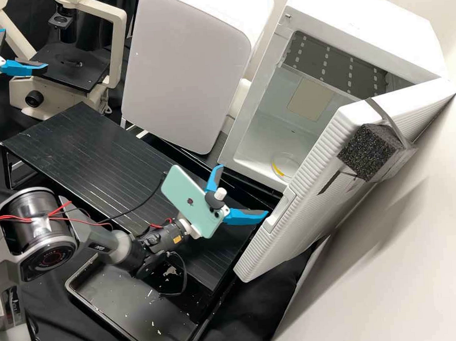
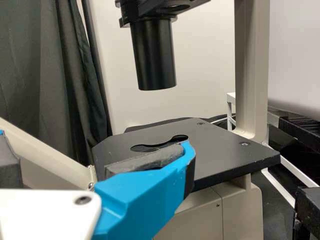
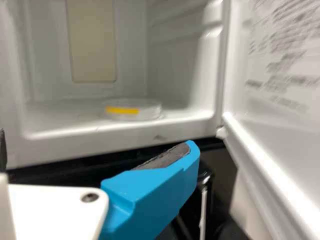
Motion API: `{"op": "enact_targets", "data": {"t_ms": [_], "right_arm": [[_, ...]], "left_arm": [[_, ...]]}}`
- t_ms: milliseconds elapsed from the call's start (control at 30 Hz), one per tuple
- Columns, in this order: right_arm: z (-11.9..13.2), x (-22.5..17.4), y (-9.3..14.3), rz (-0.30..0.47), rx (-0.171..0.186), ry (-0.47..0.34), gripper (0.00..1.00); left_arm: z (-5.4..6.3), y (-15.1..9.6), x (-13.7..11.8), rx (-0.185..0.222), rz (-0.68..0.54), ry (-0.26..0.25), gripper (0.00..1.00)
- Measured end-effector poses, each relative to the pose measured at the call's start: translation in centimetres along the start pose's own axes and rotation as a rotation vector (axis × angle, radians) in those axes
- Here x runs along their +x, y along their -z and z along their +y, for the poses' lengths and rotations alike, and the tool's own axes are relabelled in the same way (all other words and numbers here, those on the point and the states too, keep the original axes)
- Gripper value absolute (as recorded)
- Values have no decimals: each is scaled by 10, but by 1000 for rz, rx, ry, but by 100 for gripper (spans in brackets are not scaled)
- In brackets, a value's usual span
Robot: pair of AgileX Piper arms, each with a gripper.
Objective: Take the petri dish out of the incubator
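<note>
Right gripper, outside the incubator: its 2 blue fingers stand wide apart with nothing held between them. The petri dish, marked by a yellow strip, lies flat on the chamber floor, ahead of these jaws and beyond the front lip. The open door stands just beside the jaws. The step in hand appears to be the approach. It calls for the jaws to pass above the lip, clear of the door, then settle low with 1 finger on each side of the dish. Closure should be gentle and level, since the shallow, smooth wall may slip or tip. A small lift before withdrawal should spare the dish a knock against the lip. Left gripper, by the microscope: its 2 fingers are spread wide, holding nothing.
</note>
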Motion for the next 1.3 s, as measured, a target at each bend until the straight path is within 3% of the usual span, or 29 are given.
{"op": "enact_targets", "data": {"t_ms": [367,833,1300], "right_arm": [[18,41,4,58,-10,-65,100],[5,87,-11,-33,-20,3,100],[10,110,-13,-38,-37,-5,100]], "left_arm": [[0,0,0,0,0,0,100],[0,0,0,0,0,0,100],[0,0,0,0,0,0,100]]}}
